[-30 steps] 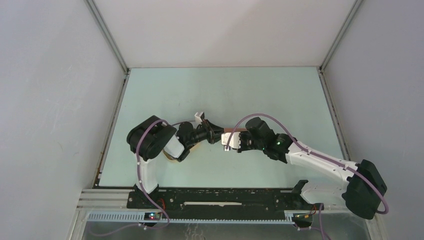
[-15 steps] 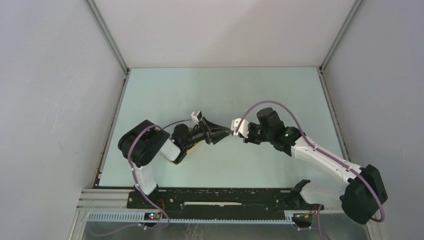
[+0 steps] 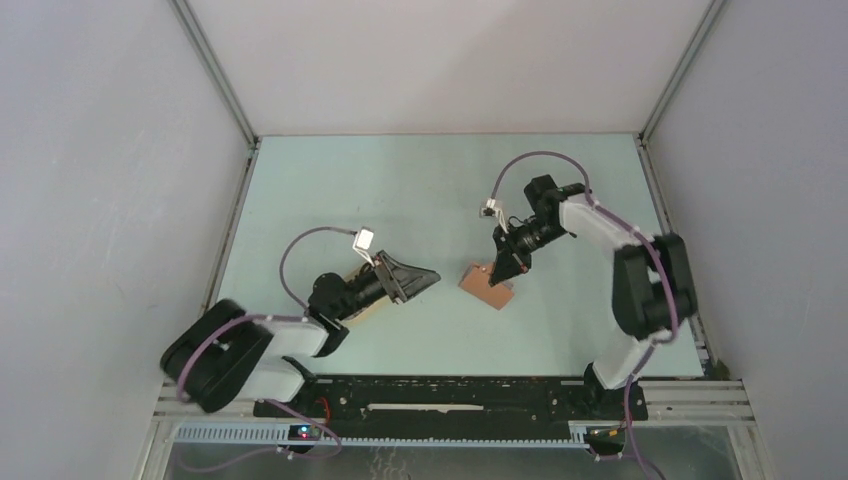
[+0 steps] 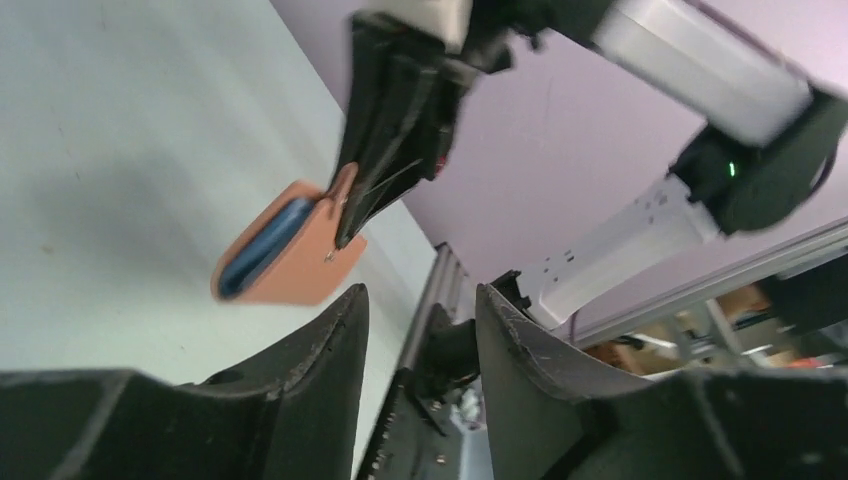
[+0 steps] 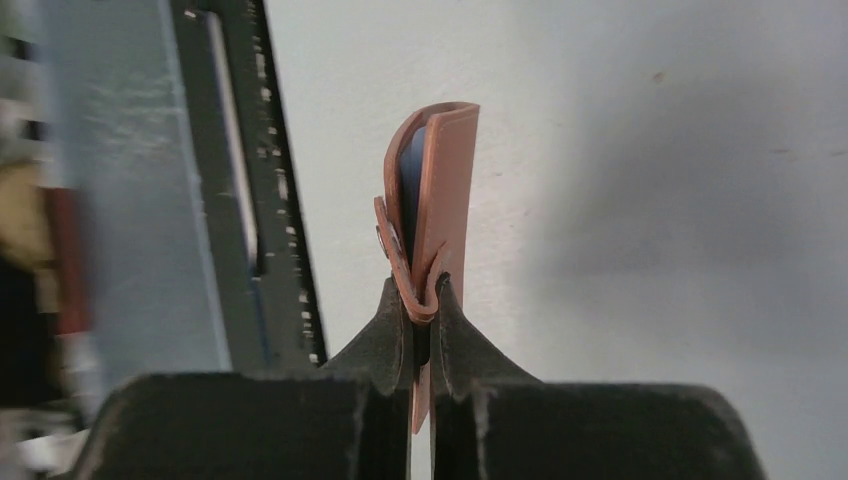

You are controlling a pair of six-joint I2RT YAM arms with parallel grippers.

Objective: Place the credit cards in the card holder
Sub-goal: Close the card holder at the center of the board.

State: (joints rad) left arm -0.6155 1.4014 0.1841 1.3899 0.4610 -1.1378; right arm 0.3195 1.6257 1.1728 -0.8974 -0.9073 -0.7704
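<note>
The card holder (image 3: pixel 489 289) is a reddish-brown leather wallet, folded, with a blue-grey lining showing at its edge. It hangs low over the table's middle right. My right gripper (image 3: pixel 498 273) points down at it and is shut on its strap end (image 5: pixel 424 285); the holder (image 5: pixel 437 195) stands on edge beyond the fingers. My left gripper (image 3: pixel 432 277) lies left of the holder, apart from it, open and empty (image 4: pixel 420 292). In the left wrist view the holder (image 4: pixel 285 255) hangs from the right fingers (image 4: pixel 385 130). The credit cards are out of view.
A pale tan tray (image 3: pixel 368 305) lies partly under the left arm. The black rail (image 3: pixel 450 395) carrying the arm bases runs along the near table edge. Grey enclosure walls stand on the left (image 3: pixel 120 200), right (image 3: pixel 760 180) and back.
The left gripper let go, opened and drew back to the left. The right gripper shut on the card holder and carried it right as that arm's elbow swung away from the right wall.
</note>
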